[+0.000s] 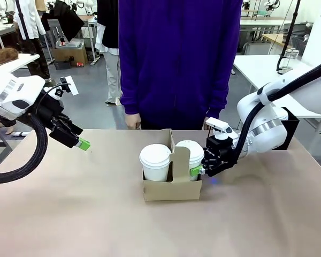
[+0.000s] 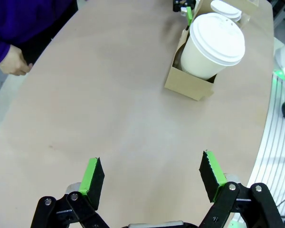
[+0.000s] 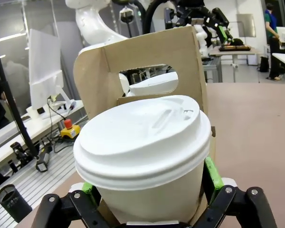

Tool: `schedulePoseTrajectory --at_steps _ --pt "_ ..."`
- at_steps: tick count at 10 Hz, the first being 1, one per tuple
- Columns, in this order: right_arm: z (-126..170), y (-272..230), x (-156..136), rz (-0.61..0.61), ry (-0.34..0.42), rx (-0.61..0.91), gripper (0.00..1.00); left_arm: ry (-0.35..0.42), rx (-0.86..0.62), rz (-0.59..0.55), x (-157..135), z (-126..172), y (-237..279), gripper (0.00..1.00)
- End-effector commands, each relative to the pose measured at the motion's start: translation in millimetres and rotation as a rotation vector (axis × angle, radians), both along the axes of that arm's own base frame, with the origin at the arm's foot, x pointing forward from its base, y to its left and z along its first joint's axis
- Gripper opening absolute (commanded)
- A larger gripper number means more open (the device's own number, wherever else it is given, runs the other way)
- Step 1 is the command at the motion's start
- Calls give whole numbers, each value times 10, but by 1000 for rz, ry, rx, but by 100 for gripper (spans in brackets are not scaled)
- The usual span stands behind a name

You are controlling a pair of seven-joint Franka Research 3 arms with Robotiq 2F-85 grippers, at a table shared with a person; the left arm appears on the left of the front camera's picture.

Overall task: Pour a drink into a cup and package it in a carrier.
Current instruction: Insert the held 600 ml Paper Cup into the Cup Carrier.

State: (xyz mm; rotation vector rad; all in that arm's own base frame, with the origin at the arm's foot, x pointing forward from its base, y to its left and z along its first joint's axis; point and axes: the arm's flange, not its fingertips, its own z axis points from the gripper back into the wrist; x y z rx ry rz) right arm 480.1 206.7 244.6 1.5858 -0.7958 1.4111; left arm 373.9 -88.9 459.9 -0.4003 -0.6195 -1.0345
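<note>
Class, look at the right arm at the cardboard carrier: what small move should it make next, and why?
Probably back the right gripper straight away from the lidded cup. That cup already sits in its slot of the carrier beside the other lidded cup, and the green pads flank it, so the jaws should clear it without tipping anything.

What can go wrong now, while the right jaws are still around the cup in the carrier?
1. The right gripper brackets the lidded cup; pulling back crookedly could tip it or drag the light cardboard carrier.
2. A pad catching the white lid might loosen it and cause a spill.
</note>
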Motion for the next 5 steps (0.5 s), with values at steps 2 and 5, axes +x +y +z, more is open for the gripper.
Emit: schedulePoseTrajectory --at_steps 2,5 --pt "97 -161 48 -6 -91 -13 100 2 -22 -3 1 -3 -7 100" --pt "246 -392 108 -65 -160 -63 100 2 -22 -3 1 -3 -7 100"
